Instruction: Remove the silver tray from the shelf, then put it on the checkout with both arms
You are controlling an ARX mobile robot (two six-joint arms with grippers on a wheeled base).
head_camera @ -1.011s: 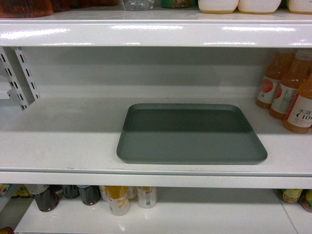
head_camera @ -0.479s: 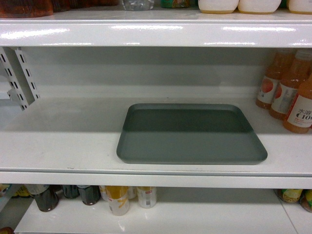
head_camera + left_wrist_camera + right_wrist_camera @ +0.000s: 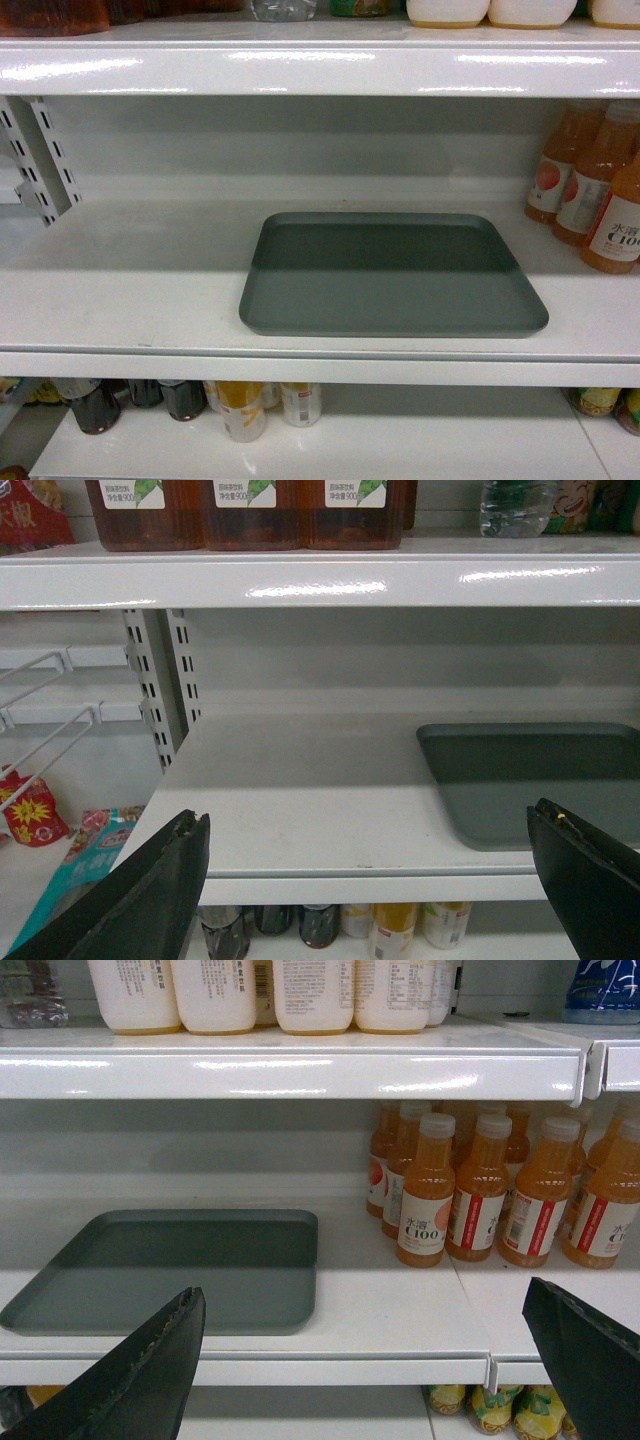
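1. Head view: the flat matte grey-green rectangular tray [image 3: 390, 275] lies on the white metal shelf board [image 3: 130, 290], its near rim close to the glossy front edge. Orange juice bottles with white labels [image 3: 600, 195] stand at the right end. Neither hand shows here.
2. Left wrist view: this view shows the slotted white uprights [image 3: 165, 680] and brown bottles on the board above [image 3: 250, 510]. The left hand [image 3: 370, 880] is spread wide and holds nothing, its dark fingers [image 3: 150, 900] at the lower corners in front of the shelf edge. The tray [image 3: 540, 780] lies ahead and toward the right finger, untouched.
3. Right wrist view: only this view shows the whole juice row [image 3: 480, 1195] and white bottles above [image 3: 270, 990]. The right hand [image 3: 365, 1360] is likewise wide and empty; the tray [image 3: 180, 1265] lies ahead by its left finger [image 3: 140, 1380], the juice bottles ahead toward the right one.
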